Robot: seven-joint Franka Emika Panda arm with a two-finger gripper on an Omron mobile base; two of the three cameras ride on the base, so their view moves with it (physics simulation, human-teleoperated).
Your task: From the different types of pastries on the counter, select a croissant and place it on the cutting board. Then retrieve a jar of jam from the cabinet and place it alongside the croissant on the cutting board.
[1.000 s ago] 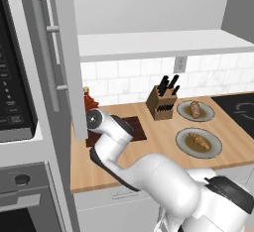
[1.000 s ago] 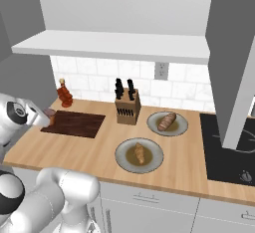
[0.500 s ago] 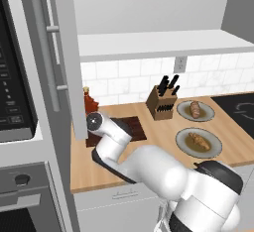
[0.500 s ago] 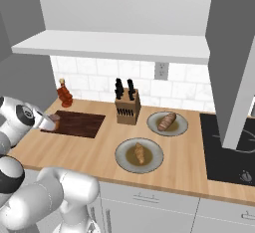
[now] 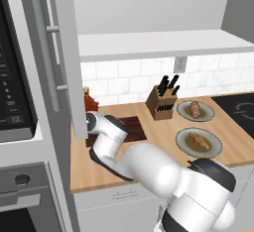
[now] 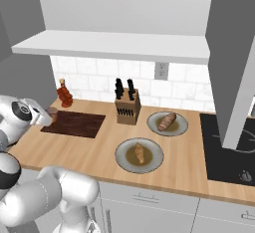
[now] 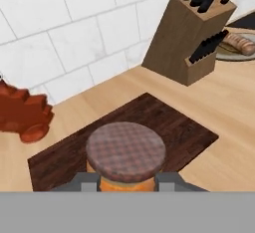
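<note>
The gripper (image 7: pixel 127 179) is closed on the jar of jam (image 7: pixel 125 158), its two dark finger tips pressing the orange-amber glass body from either side just under the lid. The jar is a short cylinder with a round, flat, brownish lid that has a faint woven or checked texture. It hangs over the left end of the cutting board (image 7: pixel 164 122), a flat dark-brown rectangle with fine visible wood grain, lying near the back left corner of the counter (image 6: pixel 184 162). Whether the jar's base touches the board cannot be told.

The counter is light butcher-block wood with long pale strips, over white drawer fronts. Against the white tiled wall at the board's back left corner stands a reddish-brown bottle (image 6: pixel 63 93) with a narrow neck. Just right of the board sits a tan wooden knife block (image 6: pixel 127 107), angular and slanted, with black handles sticking out of the top.

Right of the block, two round pale plates carry the pastries. The croissant (image 6: pixel 139 153), golden-tan and lumpy, lies on the plate nearer the front edge. The darker oblong pastry (image 6: pixel 166 121) with a pale band lies on the plate nearer the wall.

The pale grey cabinet door (image 5: pixel 62 52) with its long metal bar handle stands open above the counter's left end.
</note>
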